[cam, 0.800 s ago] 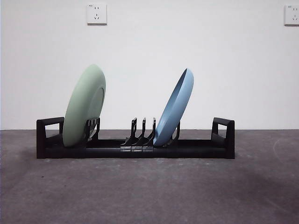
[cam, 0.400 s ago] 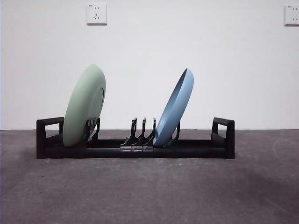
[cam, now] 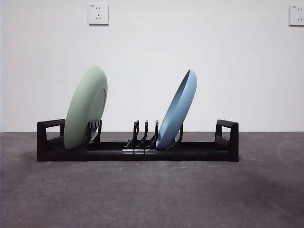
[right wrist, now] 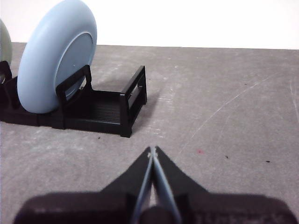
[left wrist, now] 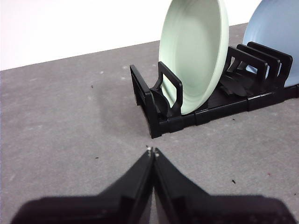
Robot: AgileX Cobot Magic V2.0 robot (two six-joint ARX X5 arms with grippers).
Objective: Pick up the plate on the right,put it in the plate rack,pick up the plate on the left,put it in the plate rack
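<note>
Plate rack (cam: pixel 137 151) on bench (cam: pixel 152 194); one plate (cam: pixel 85 108) in its left end, another plate (cam: pixel 176 110) right of centre.

worktop (cam: pixel 152 194): dark grey, kinda scuffed, with pale scratch marks and a few tiny specks
wall (cam: pixel 152 57): plain white, right behind the worktop
sockets: one white outlet (cam: pixel 98 14) upper left, another (cam: pixel 297 15) at the top right edge
</note>
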